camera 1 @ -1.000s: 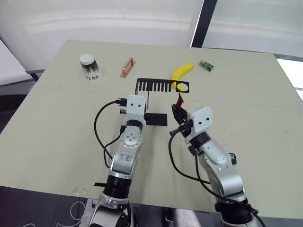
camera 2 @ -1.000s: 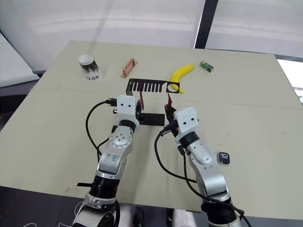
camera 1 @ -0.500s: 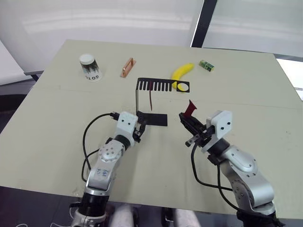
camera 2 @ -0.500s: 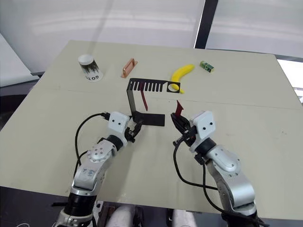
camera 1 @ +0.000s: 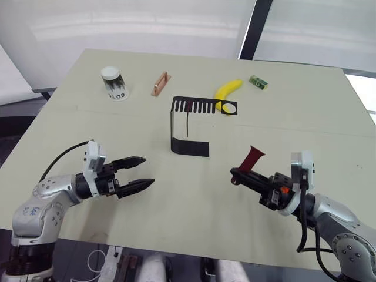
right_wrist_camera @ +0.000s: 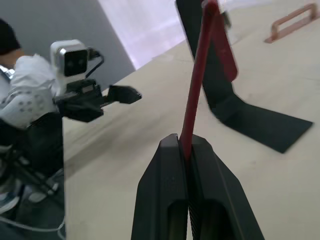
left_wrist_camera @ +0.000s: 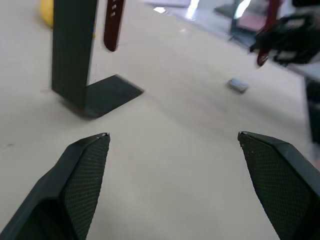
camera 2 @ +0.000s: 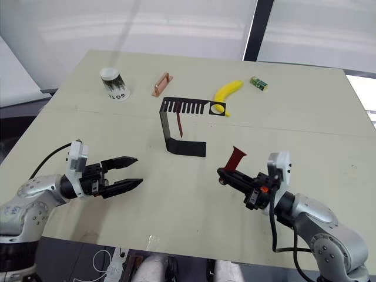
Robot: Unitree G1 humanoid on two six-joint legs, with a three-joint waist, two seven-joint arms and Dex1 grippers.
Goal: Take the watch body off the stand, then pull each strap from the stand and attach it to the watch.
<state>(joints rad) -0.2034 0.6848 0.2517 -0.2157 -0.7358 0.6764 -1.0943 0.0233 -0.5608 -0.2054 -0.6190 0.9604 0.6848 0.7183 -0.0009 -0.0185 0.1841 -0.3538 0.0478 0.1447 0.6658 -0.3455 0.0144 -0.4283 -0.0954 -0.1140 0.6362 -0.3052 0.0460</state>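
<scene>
Both arms pulled back from the stand; one strap off, one still hanging.

Left gripper has swung out to the robot's left since a second ago, now low over the table, fingers spread wide, empty, well apart from the stand. Count: one stand, two straps, one watch body. The hanging strap sits in the comb arm. Right gripper has moved right and toward the robot, fingers pinching the pulled strap, which sticks up, clear of the stand. Watch body lies on the table, apart from both grippers. Also one cup, one banana.
</scene>
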